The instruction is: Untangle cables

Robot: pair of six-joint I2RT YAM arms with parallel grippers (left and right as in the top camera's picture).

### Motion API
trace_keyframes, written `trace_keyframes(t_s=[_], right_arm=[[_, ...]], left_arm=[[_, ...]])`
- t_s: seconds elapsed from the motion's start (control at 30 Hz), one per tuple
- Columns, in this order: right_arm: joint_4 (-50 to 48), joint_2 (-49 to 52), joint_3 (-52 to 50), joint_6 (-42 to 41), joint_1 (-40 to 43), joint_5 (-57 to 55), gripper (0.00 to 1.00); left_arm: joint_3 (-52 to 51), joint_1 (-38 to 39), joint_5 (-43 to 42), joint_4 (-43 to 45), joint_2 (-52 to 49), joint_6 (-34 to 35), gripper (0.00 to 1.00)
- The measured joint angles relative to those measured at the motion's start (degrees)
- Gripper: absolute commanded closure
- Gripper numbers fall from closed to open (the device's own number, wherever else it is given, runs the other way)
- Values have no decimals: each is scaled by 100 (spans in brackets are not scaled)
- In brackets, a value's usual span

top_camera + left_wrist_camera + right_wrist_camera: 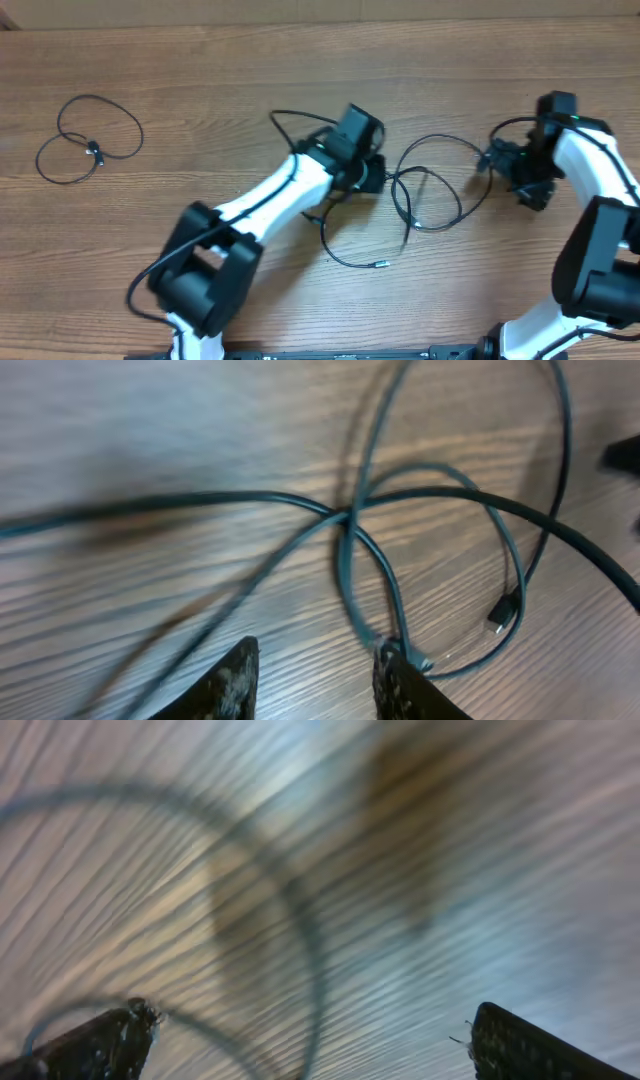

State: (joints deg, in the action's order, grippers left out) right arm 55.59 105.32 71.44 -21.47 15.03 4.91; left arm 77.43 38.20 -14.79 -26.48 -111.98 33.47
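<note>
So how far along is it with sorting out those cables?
Done, it seems: one looped cable lies by itself at the far left. In hand: the left hand hovers open over the crossed loops in the middle, gripping nothing, and the right hand is open at their other end. Left to do: those loops cross each other at several spots and need pulling apart.

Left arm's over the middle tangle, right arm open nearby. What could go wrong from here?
1. The cables cross just ahead of the left fingers; closing there may pinch two at once and pull them tighter.
2. The right wrist view is blurred, with the right fingers wide over a loop; a grasp could miss.
</note>
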Motion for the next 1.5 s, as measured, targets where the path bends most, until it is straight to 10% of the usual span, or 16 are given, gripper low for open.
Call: trace_keyframes(t_s=[1.5], right_arm=[[-758,7,-363,-229,321,22,0]], left_arm=[[151,1231,2186,214,-820,509,96]])
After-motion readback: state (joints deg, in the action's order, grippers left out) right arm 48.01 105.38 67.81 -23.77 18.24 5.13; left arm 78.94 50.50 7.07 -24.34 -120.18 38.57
